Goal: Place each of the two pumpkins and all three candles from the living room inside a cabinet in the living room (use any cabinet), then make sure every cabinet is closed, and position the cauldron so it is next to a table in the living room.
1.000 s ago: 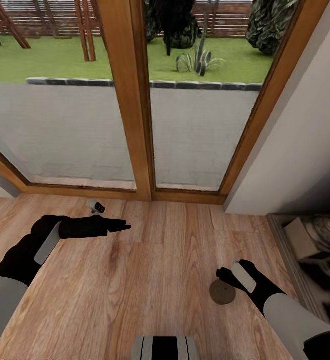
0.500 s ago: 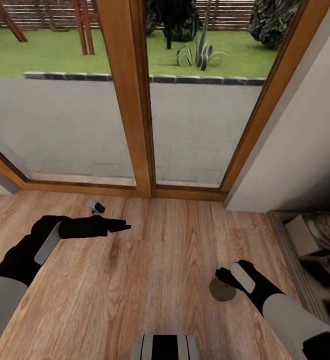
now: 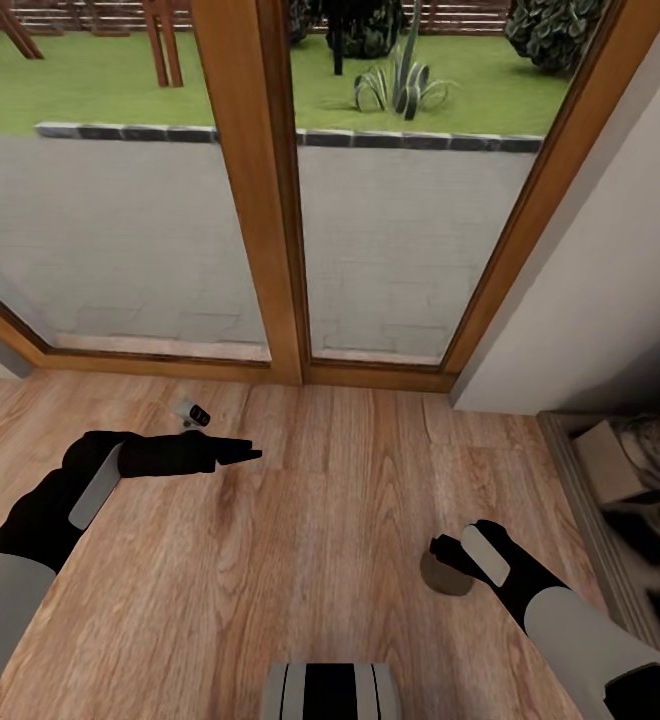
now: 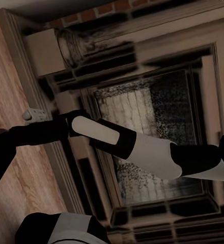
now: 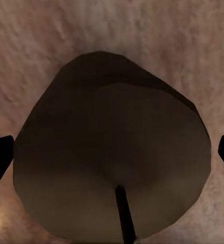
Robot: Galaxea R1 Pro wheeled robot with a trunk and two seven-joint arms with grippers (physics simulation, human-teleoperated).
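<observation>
Down on the light wooden plank floor (image 3: 330, 560), right in front of the robot, sits one short stubby beige-grey candle (image 3: 444, 574) with a flat tan top. It's standing upright on the boards, partly tucked under the right gripper (image 3: 446, 553), which hangs just above it pointing down. From the right wrist view the candle (image 5: 112, 152) is huge and close, thin dark wick sticking out of the top, and the two black fingertips (image 5: 0, 160) sit out at either side of it, spread wide and not touching the wax. So that one's fingers are apart, straddling the candle but not gripping it.

Over on the other side, the left gripper (image 3: 242, 454) reaches out level above the floor, pointing across toward the middle. Its black fingers are spread wide open with nothing between them.

Past the arms there's a tall glass door with a warm brown wooden frame (image 3: 260, 190), and through it you get grey paving, then a green lawn with a spiky plant. Off to the robot's right is a pale grey wall (image 3: 610, 290) and, at the floor edge, a dark brick-lined fireplace opening (image 3: 640, 500). The left wrist view looks across at that same fireplace (image 4: 158, 137), with the right forearm crossing in front of it.
</observation>
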